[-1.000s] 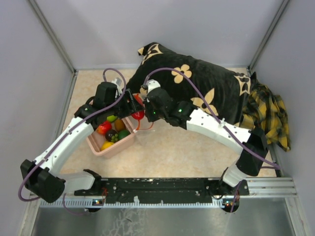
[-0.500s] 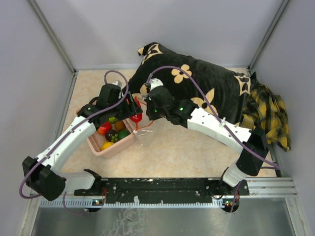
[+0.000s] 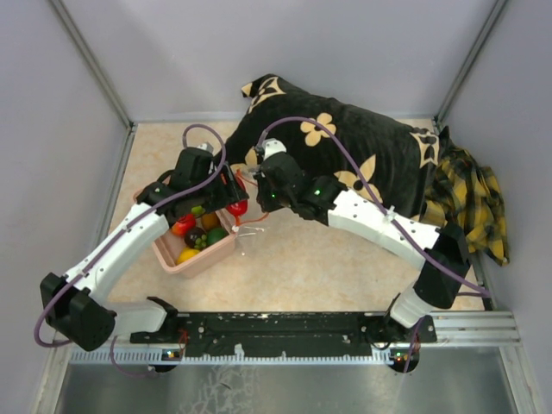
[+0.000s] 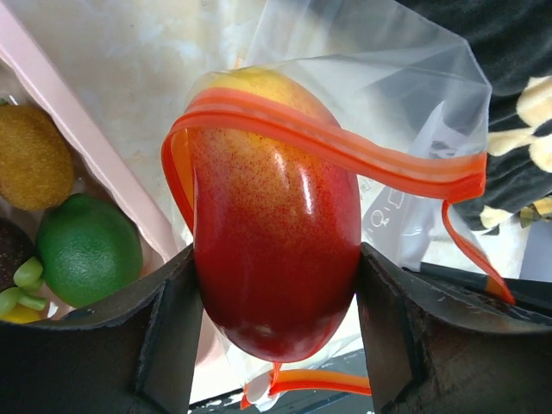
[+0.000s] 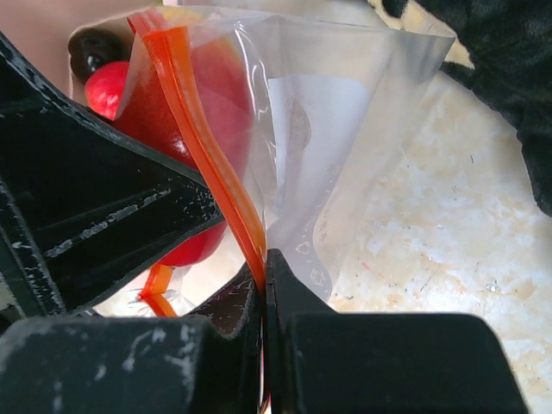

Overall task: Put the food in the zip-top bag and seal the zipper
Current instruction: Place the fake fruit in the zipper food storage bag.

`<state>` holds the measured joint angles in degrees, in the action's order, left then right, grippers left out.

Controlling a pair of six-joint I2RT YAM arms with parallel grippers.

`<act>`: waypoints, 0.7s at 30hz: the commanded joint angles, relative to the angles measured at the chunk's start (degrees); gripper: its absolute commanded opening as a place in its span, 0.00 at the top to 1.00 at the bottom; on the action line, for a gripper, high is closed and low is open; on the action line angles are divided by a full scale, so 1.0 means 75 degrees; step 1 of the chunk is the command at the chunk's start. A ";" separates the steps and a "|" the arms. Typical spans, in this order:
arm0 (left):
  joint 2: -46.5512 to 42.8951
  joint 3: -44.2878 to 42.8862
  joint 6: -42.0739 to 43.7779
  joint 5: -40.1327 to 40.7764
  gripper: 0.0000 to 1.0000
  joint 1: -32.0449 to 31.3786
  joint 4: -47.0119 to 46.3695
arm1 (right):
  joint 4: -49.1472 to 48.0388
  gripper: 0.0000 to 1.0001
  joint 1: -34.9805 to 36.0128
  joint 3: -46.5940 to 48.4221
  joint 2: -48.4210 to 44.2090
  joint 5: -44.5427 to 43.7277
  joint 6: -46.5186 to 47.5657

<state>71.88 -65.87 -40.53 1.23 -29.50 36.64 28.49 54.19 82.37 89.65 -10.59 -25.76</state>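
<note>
Now the left gripper (image 4: 274,321) is clamped on a red-and-yellow fruit (image 4: 276,216), one finger on each flank. The fruit's yellow tip is poking into the mouth of the zip-top bag (image 4: 405,78). The zipper (image 4: 345,147) loops round the fruit's shoulder, one strand across the front and the other curling behind on the left. So the tip is in, but the body is still out in the open.

Across from it, the right gripper (image 5: 263,280) is pinched tight on the bag's orange edge, holding the pouch up and open.

What's changed? From above, over the last second the left wrist has crept in, and the fruit has slid slightly down and towards the pink tub (image 4: 95,147). The right arm has barely budged. That reads as the push into the mouth being under way, with the strip riding over the fruit.

There's plenty left to do. The tub alongside holds a green fruit (image 4: 86,250) and more pieces, and the sealing can't begin yet.

Watch that draped strip, which could snag the fruit.
</note>
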 commanded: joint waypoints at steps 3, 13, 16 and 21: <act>0.0038 -0.0146 -0.0197 -0.0465 0.27 -0.0063 -0.0554 | -0.0404 1.00 -0.0025 -0.0043 -0.0257 0.0157 -0.0120; 0.0028 -0.0081 -0.0209 -0.0515 0.17 -0.0077 -0.0585 | -0.0450 1.00 -0.0021 -0.0055 -0.0216 0.0234 -0.0121; -0.0062 -0.0081 -0.0155 -0.0489 0.17 -0.0075 -0.0570 | -0.0425 1.00 -0.0038 -0.0073 -0.0250 0.0169 -0.0111; -0.0398 -0.0197 0.0099 -0.0272 0.17 -0.0075 -0.0068 | -0.0411 1.00 -0.0160 -0.0150 -0.0353 0.0102 -0.0103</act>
<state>71.81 -65.87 -41.54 -1.93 -29.87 33.63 28.25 53.87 81.65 89.65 -8.95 -26.17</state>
